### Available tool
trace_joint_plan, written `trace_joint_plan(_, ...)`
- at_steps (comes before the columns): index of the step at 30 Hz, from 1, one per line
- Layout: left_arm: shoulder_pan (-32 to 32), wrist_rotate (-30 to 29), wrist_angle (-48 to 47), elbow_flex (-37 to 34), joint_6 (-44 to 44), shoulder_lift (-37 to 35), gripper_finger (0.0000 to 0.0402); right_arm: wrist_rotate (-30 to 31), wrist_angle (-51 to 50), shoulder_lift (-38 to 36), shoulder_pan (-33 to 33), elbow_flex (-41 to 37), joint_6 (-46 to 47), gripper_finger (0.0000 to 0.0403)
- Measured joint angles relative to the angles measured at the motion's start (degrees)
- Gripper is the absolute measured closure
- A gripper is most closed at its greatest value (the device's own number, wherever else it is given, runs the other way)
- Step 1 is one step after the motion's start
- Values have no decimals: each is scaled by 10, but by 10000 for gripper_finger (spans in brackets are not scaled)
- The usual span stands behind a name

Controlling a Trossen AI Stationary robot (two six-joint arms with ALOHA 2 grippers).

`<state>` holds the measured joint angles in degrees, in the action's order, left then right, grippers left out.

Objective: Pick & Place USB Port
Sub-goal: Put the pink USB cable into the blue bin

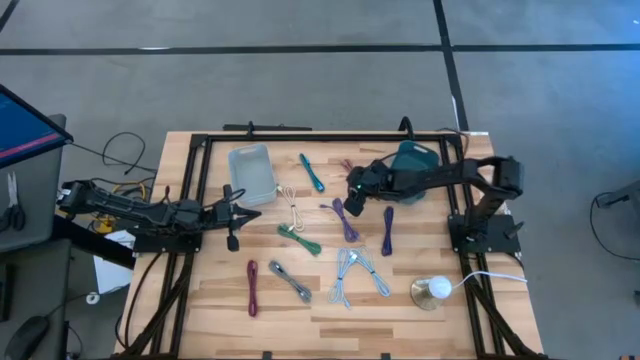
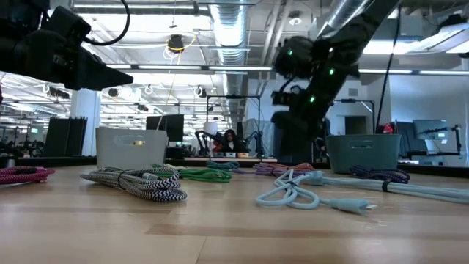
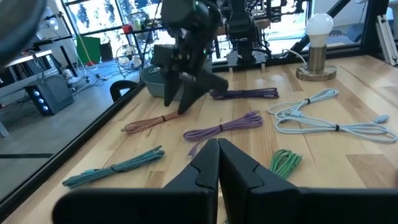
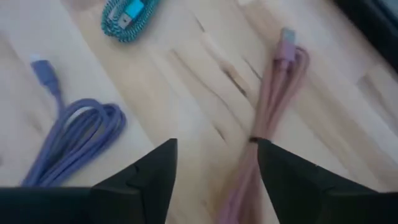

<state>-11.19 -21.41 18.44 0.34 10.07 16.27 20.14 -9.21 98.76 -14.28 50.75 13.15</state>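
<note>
- Above the table's far middle, the right gripper (image 4: pixel 214 180) hangs with fingers spread over a pink cable (image 4: pixel 273 106), beside the lilac cable (image 4: pixel 74 140).
- Lower straight down, centring the bundle between the fingers before closing.
- Left gripper (image 3: pixel 217 165) waits, pressed together.

Light wooden table (image 1: pixel 420 330) with a black frame is carrying a spread of bundled USB cables: teal (image 1: pixel 311 172), pink (image 4: pixel 267 118), white (image 1: pixel 291 209), green (image 1: pixel 299 239), lilac (image 1: pixel 345 220), dark purple (image 1: pixel 387 229), maroon (image 1: pixel 252 287), grey (image 1: pixel 290 281) and pale blue (image 1: pixel 356 273). A clear bin (image 1: pixel 252 172) is sitting at the far left-centre, and a dark teal bin (image 1: pixel 415 160) at the far right. A lamp with a bare bulb (image 1: pixel 432 291) is standing near the right front corner.
</note>
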Motion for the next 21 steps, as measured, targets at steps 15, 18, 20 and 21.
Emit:
trace_joint_plan(15, 0, 0, 0, 0, 0, 4, 396, -6, 38, 63, -8, 3, 0, 228)
trace_joint_plan(18, 0, 0, 0, 0, 0, 4, 394, -8, 39, 61, -9, 2, 0, 232)
trace_joint_plan(20, 0, 0, 0, 0, 0, 4, 392, -15, 39, 62, -9, 2, 3, 233)
trace_joint_plan(21, 0, 0, 0, 0, 0, 4, 392, -25, 39, 62, -11, 2, 9, 232)
